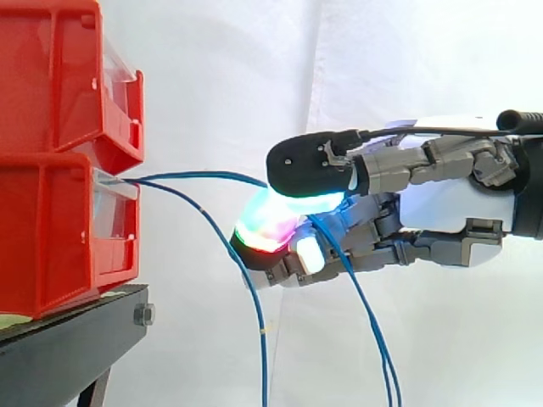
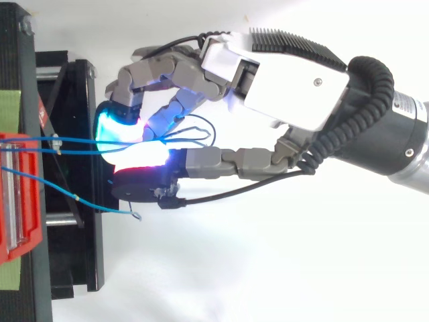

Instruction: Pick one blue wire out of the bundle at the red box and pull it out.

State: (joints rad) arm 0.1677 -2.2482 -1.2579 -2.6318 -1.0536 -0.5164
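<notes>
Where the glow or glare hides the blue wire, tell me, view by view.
Side view: the hand's pads bloom white-cyan over the pinch, hiding the blue wire there; the curtain is evenly lit. Top view: the same glow burns out the pinch; the wire shows towards the red box.

Lab test rig: white curtain [image 1: 382,59], red bins [image 1: 51,229], black stand [image 1: 68,348].

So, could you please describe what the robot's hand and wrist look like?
The hand has a white palm shell with a black ribbed top, grey jointed fingers and thick pads glowing cyan, green and red; one tip has a black casing. Behind it, the wrist is a black cylinder.
</notes>
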